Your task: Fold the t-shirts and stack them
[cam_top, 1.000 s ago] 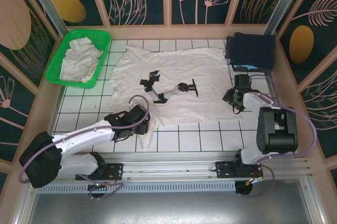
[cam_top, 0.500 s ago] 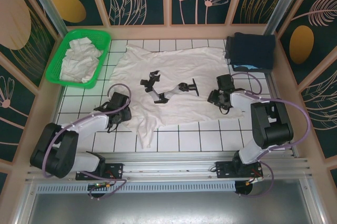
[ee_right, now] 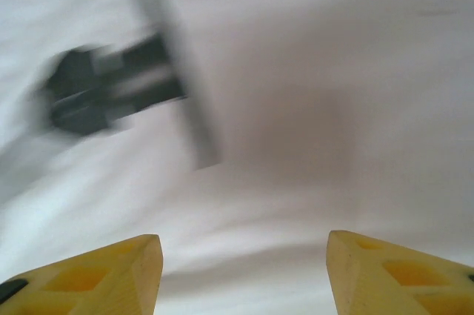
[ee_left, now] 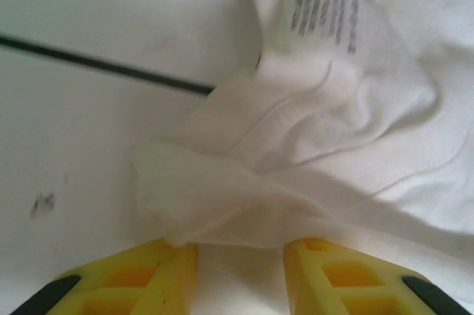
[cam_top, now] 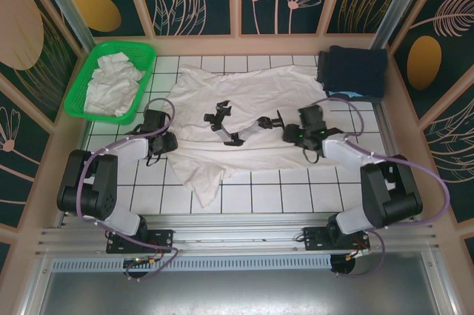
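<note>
Left gripper [ee_left: 237,250] was part open at the t-shirt's bunched left edge. Right gripper [ee_right: 244,244], fingers spread, sat over the right part. The shirt lay widthwise between them, mid-frame.

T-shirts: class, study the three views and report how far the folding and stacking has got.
Done: no white shirt looks folded yet. In hand: one t-shirt lies spread on the tiled table; the left hand is part open at its bunched edge, the right hand is open over it. Left: fold this one, then the crumpled shirts in the green basket, and stack them.
</note>
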Tool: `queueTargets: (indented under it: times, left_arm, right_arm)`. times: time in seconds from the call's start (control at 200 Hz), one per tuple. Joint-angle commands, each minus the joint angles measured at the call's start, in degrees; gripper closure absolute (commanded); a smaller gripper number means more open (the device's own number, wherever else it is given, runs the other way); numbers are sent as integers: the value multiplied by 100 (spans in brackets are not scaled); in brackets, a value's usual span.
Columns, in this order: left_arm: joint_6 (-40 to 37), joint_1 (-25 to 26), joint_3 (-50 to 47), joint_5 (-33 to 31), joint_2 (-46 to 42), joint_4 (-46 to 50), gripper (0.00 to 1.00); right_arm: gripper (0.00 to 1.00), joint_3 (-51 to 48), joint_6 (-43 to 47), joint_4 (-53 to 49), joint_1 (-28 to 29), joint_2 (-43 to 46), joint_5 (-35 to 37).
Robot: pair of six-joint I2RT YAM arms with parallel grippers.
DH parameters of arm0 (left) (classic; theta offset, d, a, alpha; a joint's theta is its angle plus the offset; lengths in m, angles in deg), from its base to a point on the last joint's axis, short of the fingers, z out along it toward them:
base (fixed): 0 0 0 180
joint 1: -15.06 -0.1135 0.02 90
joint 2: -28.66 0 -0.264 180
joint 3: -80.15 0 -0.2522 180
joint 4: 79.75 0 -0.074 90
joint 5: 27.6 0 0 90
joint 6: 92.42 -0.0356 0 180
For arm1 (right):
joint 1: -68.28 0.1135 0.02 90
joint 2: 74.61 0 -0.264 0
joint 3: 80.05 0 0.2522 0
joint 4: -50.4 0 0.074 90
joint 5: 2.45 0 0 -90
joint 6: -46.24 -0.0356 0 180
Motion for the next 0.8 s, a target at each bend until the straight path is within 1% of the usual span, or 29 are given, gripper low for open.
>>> queueTargets:
  times: [0.0, 0.065, 0.11, 0.17, 0.205, 0.235, 0.305, 0.345, 0.36, 0.365, 0.395, 0.495, 0.55, 0.596, 0.621, 0.681, 0.736, 0.791]
  left_arm:
    - [-307, -33, 409, -182, 210, 202, 65]
    - [-379, -28, 668, -15, 329, 340, 71]
    - [-372, -24, 737, 188, 224, 374, 70]
    - [-357, 71, 642, 510, -225, 358, 65]
    - [-367, 242, 547, 456, -604, 399, 62]
    - [-437, 487, 476, 304, -927, 470, 61]
    - [-504, 1263, 332, -118, -1540, 709, 57]
    - [-459, 1666, 252, -108, -1735, 821, 56]
    - [-412, 1820, 227, -110, -1788, 856, 56]
    - [-388, 1871, 214, -112, -1802, 866, 56]
    - [-288, 2190, 145, -114, -1839, 920, 56]
    - [21, 3363, -36, -166, -1575, 1007, 58]
    - [139, 3952, -89, -80, -1265, 1012, 64]
    - [254, 4389, -84, -196, -1021, 1083, 66]
    - [307, 4594, -97, -241, -885, 1098, 66]
    - [459, 4986, -134, -309, -632, 1146, 62]
    - [648, 5193, -121, -408, -480, 1315, 59]
    - [802, 5328, -99, -478, -398, 1501, 58]
  right_arm:
    - [39, -203, -163, 658, 1123, 44, -392]
    - [39, -169, 7, 942, 1671, -156, -488]
    - [38, -74, 99, 911, 1870, -328, -372]
    - [40, 110, 29, 561, 1815, -535, -105]
    - [42, 150, -8, 380, 1711, -597, 4]
    - [42, 161, -35, 281, 1618, -616, 62]
    - [43, 111, -182, 27, 1245, -529, 84]
    - [44, 22, -358, -123, 865, -397, 67]
    - [44, 1, -392, -151, 836, -369, 36]
    - [44, -31, -427, -178, 671, -327, 11]
    - [43, -114, -526, -243, 365, -214, -51]
    - [42, -292, -638, -620, -473, 104, 83]
    - [41, -288, -615, -904, -876, 190, 301]
    - [40, -281, -575, -1038, -1135, 239, 387]
    - [40, -297, -533, -1123, -1317, 270, 401]
    - [39, -314, -437, -1198, -1656, 333, 357]
    - [38, -340, -389, -1309, -1955, 380, 348]
    - [36, -366, -366, -1419, -2212, 452, 448]
